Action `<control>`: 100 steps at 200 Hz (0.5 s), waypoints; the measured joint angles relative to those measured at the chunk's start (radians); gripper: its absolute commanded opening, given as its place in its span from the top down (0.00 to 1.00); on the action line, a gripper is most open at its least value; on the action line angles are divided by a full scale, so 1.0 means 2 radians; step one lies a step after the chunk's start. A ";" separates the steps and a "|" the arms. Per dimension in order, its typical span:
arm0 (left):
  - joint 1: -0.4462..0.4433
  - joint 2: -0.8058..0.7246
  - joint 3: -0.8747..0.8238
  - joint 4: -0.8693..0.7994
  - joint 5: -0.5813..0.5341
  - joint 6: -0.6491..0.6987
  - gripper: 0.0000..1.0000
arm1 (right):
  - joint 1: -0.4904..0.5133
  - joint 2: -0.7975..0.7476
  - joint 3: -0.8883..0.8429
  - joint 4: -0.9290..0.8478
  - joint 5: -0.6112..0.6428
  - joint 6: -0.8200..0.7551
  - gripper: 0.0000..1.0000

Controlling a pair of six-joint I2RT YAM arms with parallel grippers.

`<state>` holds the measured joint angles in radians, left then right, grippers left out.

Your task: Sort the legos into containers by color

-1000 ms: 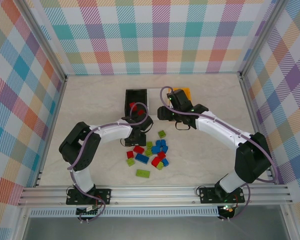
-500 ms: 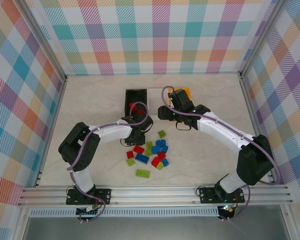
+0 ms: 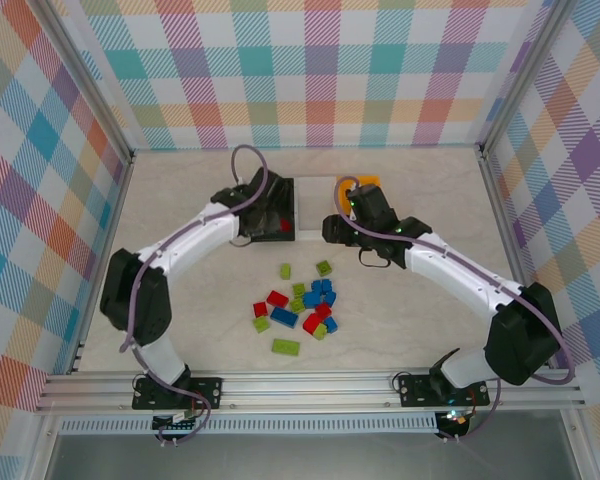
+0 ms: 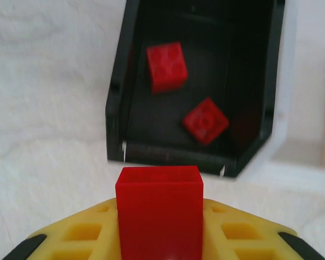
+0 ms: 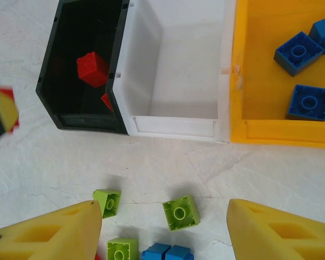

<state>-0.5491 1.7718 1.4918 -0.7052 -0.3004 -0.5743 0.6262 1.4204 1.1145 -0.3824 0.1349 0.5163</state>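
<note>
My left gripper [image 3: 244, 222] is shut on a red brick [image 4: 159, 208], held just short of the black bin [image 4: 116, 86]. Two red bricks [image 4: 167, 66] lie inside that bin. Joined to it are the white bin [image 5: 189, 81], with nothing in it, and the orange bin [image 5: 260, 81], which holds three blue bricks [image 5: 310, 102]. My right gripper [image 5: 165, 230] hangs open over the table in front of the bins, above a lime green brick [image 5: 180, 212] with two more green bricks [image 5: 107, 202] beside it. The mixed pile [image 3: 300, 305] of red, blue and green bricks lies mid-table.
The row of bins [image 3: 315, 197] stands at the back middle of the table. A long green brick [image 3: 286, 347] lies apart at the pile's near side. Chequered walls close in the table on three sides, and a metal rail [image 3: 310, 385] runs along the near edge.
My left arm has lifted away from the pile and swung back to the black bin with a red brick in its gripper. My right gripper has shifted slightly right and stays open.
</note>
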 measured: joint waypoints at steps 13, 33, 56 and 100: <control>0.006 0.041 0.043 -0.005 -0.009 0.006 0.68 | -0.002 -0.005 -0.005 0.000 0.000 0.000 0.36; 0.008 0.105 0.102 -0.013 -0.023 0.011 0.69 | -0.003 -0.012 -0.015 0.000 0.002 0.000 0.36; 0.009 0.152 0.141 -0.027 -0.033 0.013 0.68 | -0.003 -0.019 -0.027 0.000 0.002 0.000 0.34; 0.011 0.180 0.177 -0.046 -0.030 0.017 0.30 | -0.003 -0.037 -0.050 0.000 -0.008 -0.005 0.26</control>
<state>-0.5274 2.1311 1.8458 -0.7963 -0.3595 -0.5407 0.6209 1.3468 1.0145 -0.3820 0.1188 0.5072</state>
